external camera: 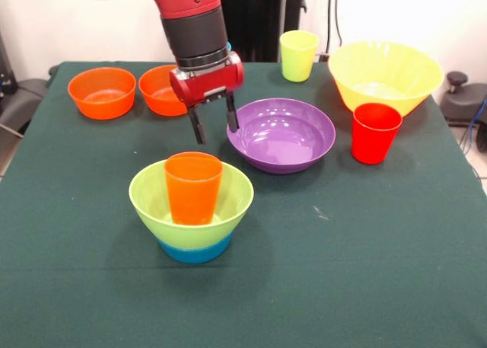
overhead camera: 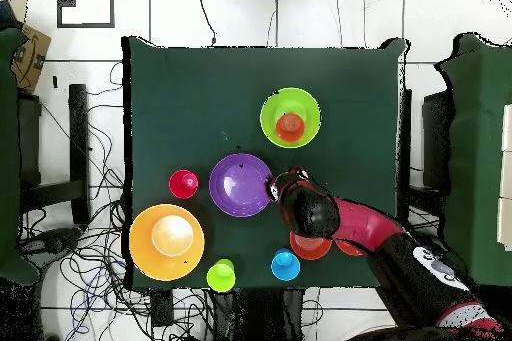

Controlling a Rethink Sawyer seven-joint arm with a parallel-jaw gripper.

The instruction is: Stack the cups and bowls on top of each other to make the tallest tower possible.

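The tower stands at the table's front middle: a small blue bowl point(external camera: 194, 250) lowest, the lime green bowl point(external camera: 152, 199) on it, and the orange cup point(external camera: 193, 186) upright inside the green bowl. In the overhead view the green bowl point(overhead camera: 270, 109) holds the orange cup point(overhead camera: 290, 127). My gripper point(external camera: 214, 126) is open and empty. It hangs just above and behind the orange cup, beside the purple bowl point(external camera: 281, 135). The overhead view shows the gripper point(overhead camera: 281, 181) at the purple bowl's point(overhead camera: 238, 185) edge.
Two small orange bowls point(external camera: 102, 92) point(external camera: 158, 91) sit at the back left. The yellow-green cup point(external camera: 298, 55), yellow bowl point(external camera: 384, 75) and red cup point(external camera: 375, 132) stand at the right. The light blue cup point(overhead camera: 285, 265) shows only from overhead, near the robot's base.
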